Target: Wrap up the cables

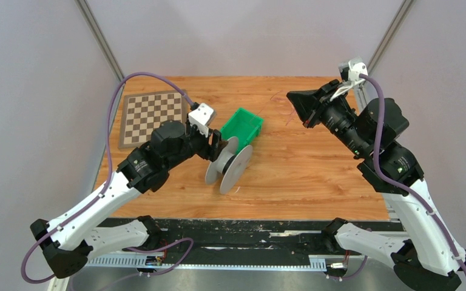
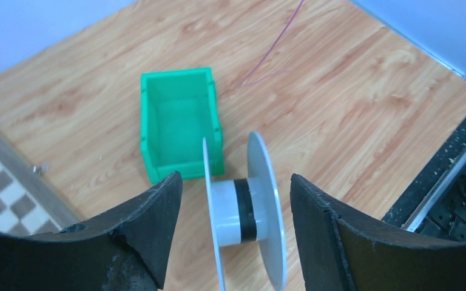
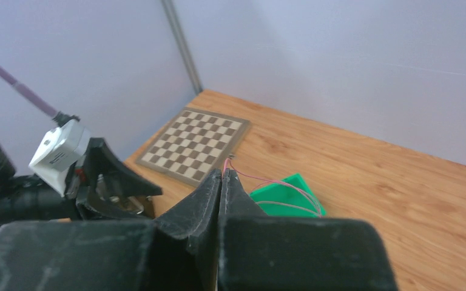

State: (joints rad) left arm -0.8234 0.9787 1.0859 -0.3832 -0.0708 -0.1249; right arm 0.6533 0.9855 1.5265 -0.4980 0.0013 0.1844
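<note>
The pale grey two-disc spool (image 1: 229, 165) stands on its rims on the wooden table, in front of the green bin. Its white core with a black band shows in the left wrist view (image 2: 243, 212). My left gripper (image 1: 218, 144) is open, one finger (image 2: 158, 206) on each side of the spool, not touching it. My right gripper (image 1: 294, 101) is raised at the back right. It is shut on the thin pinkish cable at its tip (image 3: 226, 172). The strand (image 3: 291, 189) loops away toward the bin and trails across the table (image 2: 273, 51).
A green plastic bin (image 1: 243, 126) sits just behind the spool. A chessboard (image 1: 151, 115) lies at the back left. Grey walls close in the table on three sides. The left arm also shows in the right wrist view (image 3: 60, 151).
</note>
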